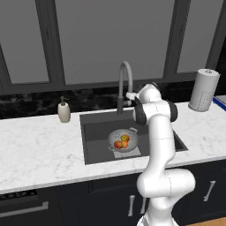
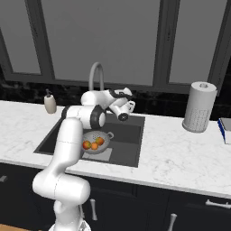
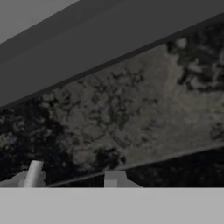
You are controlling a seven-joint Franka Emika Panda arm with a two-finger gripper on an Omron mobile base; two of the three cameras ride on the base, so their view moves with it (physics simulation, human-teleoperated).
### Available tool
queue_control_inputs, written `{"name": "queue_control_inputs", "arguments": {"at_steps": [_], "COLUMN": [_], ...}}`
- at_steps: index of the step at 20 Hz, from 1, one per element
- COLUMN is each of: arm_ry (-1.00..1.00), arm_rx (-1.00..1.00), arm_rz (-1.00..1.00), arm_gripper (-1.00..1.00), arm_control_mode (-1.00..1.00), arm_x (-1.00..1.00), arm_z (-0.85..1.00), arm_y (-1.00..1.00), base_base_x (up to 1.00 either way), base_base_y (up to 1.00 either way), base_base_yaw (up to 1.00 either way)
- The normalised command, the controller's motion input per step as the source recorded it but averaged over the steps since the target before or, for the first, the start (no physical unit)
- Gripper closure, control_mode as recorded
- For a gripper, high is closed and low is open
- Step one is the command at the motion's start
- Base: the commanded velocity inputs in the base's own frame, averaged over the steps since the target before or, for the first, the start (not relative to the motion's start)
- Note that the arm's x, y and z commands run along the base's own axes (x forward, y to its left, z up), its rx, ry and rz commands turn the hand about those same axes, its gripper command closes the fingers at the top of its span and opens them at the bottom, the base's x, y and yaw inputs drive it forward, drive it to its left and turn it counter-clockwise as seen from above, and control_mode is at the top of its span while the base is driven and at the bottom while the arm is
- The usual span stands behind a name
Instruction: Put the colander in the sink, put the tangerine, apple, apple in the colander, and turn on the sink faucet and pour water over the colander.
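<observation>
Fruit sits in the colander [image 1: 123, 141]; the gripper [image 2: 125, 109], jaws' state unclear, nears the faucet [image 1: 125, 84] lever.

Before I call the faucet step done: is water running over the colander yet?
No. In the left base view no stream falls from the faucet spout to the colander, which sits in the sink holding the fruit.

Left base view sits behind me to my left, right base view behind to my right; both look forward and down, sharing the sink [image 1: 92, 132], the faucet [image 1: 125, 84], my arm and the window. My hand camera is tilted, close against the dark backsplash [image 3: 131, 113].
</observation>
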Motion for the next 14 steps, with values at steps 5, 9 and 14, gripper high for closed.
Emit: {"name": "queue_control_inputs", "arguments": {"at_steps": [5, 9, 14], "arm_ry": [0.00, 0.03, 0.03], "arm_rx": [0.21, 0.14, 0.06], "arm_rz": [-0.08, -0.10, -0.13], "arm_gripper": [1.00, 1.00, 1.00], "arm_control_mode": [-1.00, -1.00, -1.00], "arm_x": [0.30, 0.37, 0.36], "arm_z": [-0.57, -0.79, -0.88], "arm_y": [-1.00, -1.00, -1.00], "base_base_x": [0.00, 0.00, 0.00], "base_base_y": [0.00, 0.00, 0.00], "base_base_yaw": [0.00, 0.00, 0.00]}}
